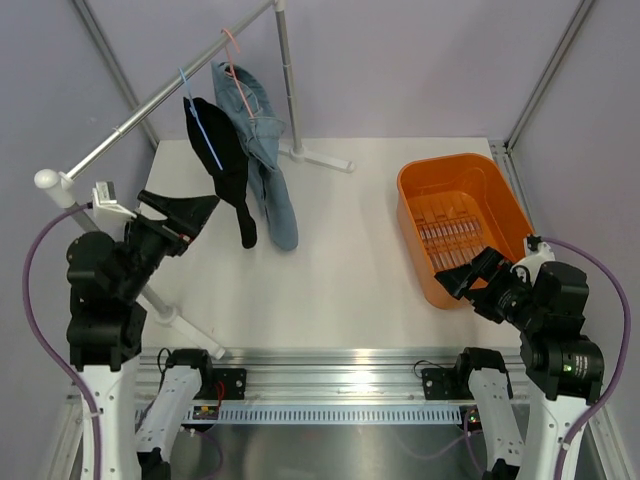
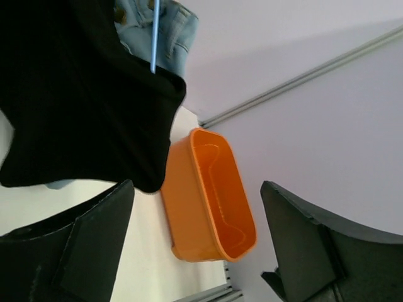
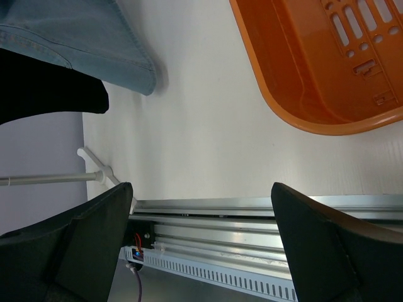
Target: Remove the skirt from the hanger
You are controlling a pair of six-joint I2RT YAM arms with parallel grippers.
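Orange smooth plastic basket (image 1: pixel 408 215), oblong with a slotted floor, lies just past the right gripper (image 1: pixel 466 270), jaws spread. Soft matte black skirt (image 1: pixel 225 160) (thin blue hanger (image 1: pixel 205 130), beside limp denim (image 1: pixel 272 170)) hangs just ahead of the left gripper (image 1: pixel 195 222), spread wide, empty.

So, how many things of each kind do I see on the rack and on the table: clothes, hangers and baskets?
Clothes: 2 (black garment, denim garment)
Hangers: 2 (blue hanger, pink hanger)
Baskets: 1 (orange basket)
Total: 5
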